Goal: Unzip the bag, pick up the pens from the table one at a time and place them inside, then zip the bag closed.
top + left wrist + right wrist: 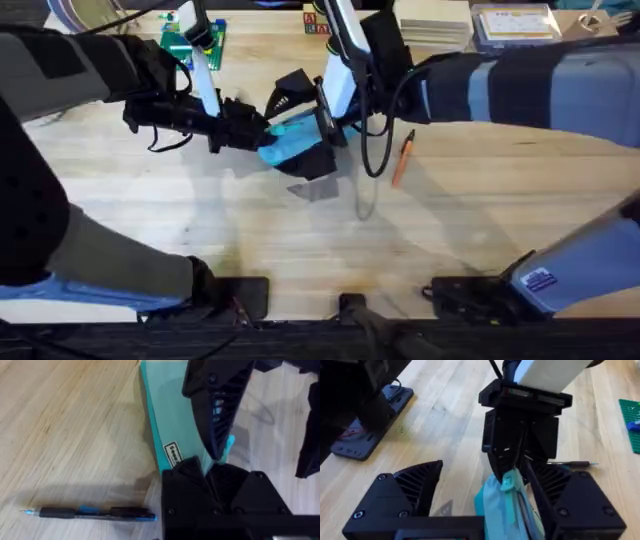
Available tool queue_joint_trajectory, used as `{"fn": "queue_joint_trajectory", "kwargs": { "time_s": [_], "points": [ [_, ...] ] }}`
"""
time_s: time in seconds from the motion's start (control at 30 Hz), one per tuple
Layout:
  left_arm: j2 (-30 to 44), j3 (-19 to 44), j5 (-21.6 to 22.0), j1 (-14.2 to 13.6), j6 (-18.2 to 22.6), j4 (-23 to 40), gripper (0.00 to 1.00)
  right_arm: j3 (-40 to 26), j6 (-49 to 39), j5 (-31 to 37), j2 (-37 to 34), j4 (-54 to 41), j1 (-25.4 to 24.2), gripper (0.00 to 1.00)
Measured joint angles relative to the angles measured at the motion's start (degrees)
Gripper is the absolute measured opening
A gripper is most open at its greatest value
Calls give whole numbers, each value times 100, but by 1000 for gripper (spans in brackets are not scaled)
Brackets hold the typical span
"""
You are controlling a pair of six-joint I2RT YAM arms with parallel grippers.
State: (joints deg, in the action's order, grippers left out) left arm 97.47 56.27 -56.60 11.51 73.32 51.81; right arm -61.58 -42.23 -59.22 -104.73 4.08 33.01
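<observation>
bag (290, 142): light blue, lifted at table (250, 230) centre, between both pincers
left pincer (262, 128): pinching bag's end at its 9 o'clock
right pincer (325, 125): fingers spread around bag's 3 o'clock end
orange pen (403, 158): on table, 3 o'clock of bag
dark pen (90, 512): flat on table beside bag

Left end effector (512, 477) pinched closed, right end effector (318, 120) apparently open, arms converging

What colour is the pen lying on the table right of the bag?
Orange with a dark tip, lying apart from the light blue bag; the overhead view shows it best.
</observation>
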Motion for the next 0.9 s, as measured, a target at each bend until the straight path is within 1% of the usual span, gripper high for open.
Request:
{"fn": "queue_joint_trajectory", "kwargs": {
  "time_s": [0.13, 0.4, 0.6, 0.77, 0.9],
  "points": [
    [-1, 0, 0, 0, 0, -1, 42, 0, 186, -18, 2, 20, -100, 997],
    [0, 0, 0, 0, 0, 0, 42, 0, 948, -17, 76, 13, -551, 997],
    [-1, 0, 0, 0, 0, 0, 42, 0, 1198, 32, 567, 15, -768, 997],
    [-2, 0, 0, 0, 0, -1, 42, 0, 1283, 320, 946, -132, -884, 998],
    [-1, 0, 0, 0, 0, -2, 42, 0, 1339, 662, 1243, -575, -913, 998]
  ]
}}
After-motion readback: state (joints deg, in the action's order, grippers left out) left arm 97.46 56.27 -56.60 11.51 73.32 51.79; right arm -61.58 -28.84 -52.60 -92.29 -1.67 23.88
